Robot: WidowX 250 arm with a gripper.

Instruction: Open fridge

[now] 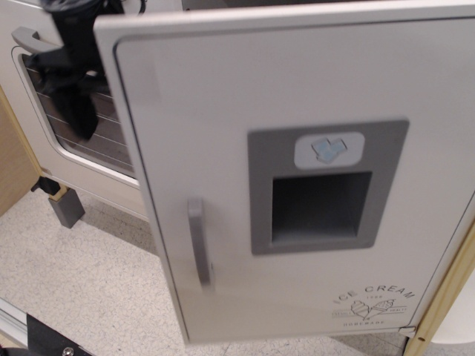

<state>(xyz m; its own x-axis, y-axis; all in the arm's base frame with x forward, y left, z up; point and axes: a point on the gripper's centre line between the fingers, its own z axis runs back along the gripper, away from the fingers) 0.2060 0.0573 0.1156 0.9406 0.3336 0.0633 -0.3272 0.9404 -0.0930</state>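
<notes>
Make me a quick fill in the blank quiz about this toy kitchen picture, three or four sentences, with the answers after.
1. The fridge door is swung ____ toward the camera.
2. Its grey handle runs ____.
3. The words printed near the door's lower right corner are ____.
4. The dark, blurred gripper sits in front of the ____ door's window.

Answers: open; vertically; ICE CREAM; oven

We see a pale speckled floor (96, 289) running beneath the toy kitchen. Near its left edge a short grey block foot (67, 208) stands directly on it, under the cabinet's left side. At the near left corner a black strip with a small metal screw (56, 345) lies along the floor, beside a light ribbed rail (11, 322).
</notes>
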